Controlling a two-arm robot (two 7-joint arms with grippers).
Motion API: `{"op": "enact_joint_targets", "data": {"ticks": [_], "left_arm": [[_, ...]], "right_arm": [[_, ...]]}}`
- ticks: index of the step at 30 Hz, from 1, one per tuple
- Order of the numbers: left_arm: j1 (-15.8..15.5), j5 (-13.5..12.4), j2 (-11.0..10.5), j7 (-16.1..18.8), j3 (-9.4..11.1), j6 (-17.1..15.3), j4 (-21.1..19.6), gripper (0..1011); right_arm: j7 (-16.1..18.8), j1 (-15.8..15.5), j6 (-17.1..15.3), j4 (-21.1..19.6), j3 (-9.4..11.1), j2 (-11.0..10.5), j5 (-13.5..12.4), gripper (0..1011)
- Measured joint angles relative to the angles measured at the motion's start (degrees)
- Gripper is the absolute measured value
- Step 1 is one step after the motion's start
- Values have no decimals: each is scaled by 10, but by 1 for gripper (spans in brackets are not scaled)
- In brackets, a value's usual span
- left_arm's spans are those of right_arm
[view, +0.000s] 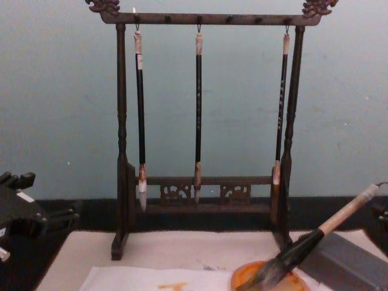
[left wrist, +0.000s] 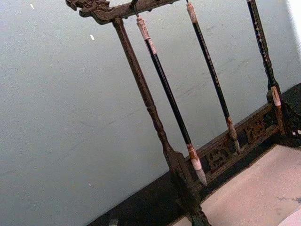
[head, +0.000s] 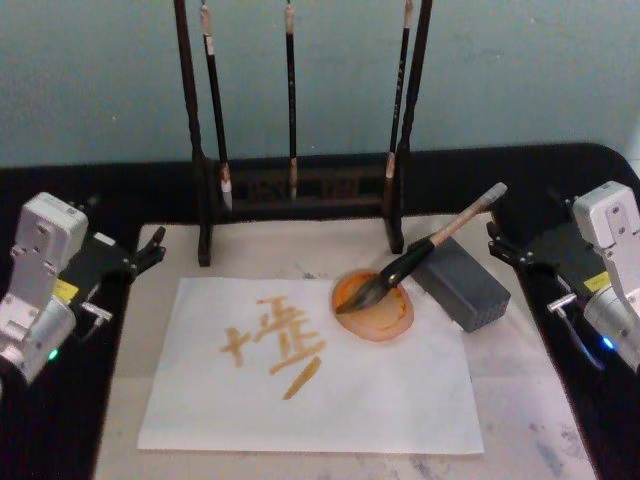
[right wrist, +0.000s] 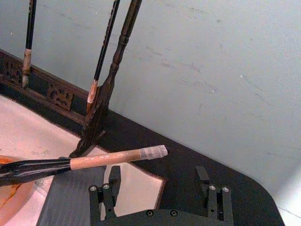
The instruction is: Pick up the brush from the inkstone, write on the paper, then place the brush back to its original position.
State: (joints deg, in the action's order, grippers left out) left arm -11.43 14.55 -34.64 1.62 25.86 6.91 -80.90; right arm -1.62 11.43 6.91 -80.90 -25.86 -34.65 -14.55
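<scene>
Beige felt mat covered most of the table, with the wooden rack and its three slim brushes standing along the far edge. On the mat lay the paper, orange strokes already on it, so I'd guess the writing part was done.

Both arms sat out on the black margins. The left gripper was off the mat's far-left corner, and it was open. The right gripper was off the far-right corner, spread wide with nothing in it.

Then the grey block, right of the paper, propping the brush: handle across the block, bristles down in the inkstone, which sat on the paper's far-right part. Looked put away to me.

The brush's long axis ran from the dish up and off to the far right, taped end aimed pretty much at the right gripper, so that arm was way nearer if a grab was needed. The right wrist view showed the taped end just beyond the open fingers. The head view gave the strokes, and the chest view gave the handle's tilt.
</scene>
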Motion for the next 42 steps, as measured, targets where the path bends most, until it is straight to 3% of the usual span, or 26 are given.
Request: {"op": "enact_joint_targets", "data": {"ticks": [42], "left_arm": [[0, 0, 0, 0, 0, 0, 0, 1010]], "right_arm": [[0, 0, 0, 0, 0, 0, 0, 1000]]}}
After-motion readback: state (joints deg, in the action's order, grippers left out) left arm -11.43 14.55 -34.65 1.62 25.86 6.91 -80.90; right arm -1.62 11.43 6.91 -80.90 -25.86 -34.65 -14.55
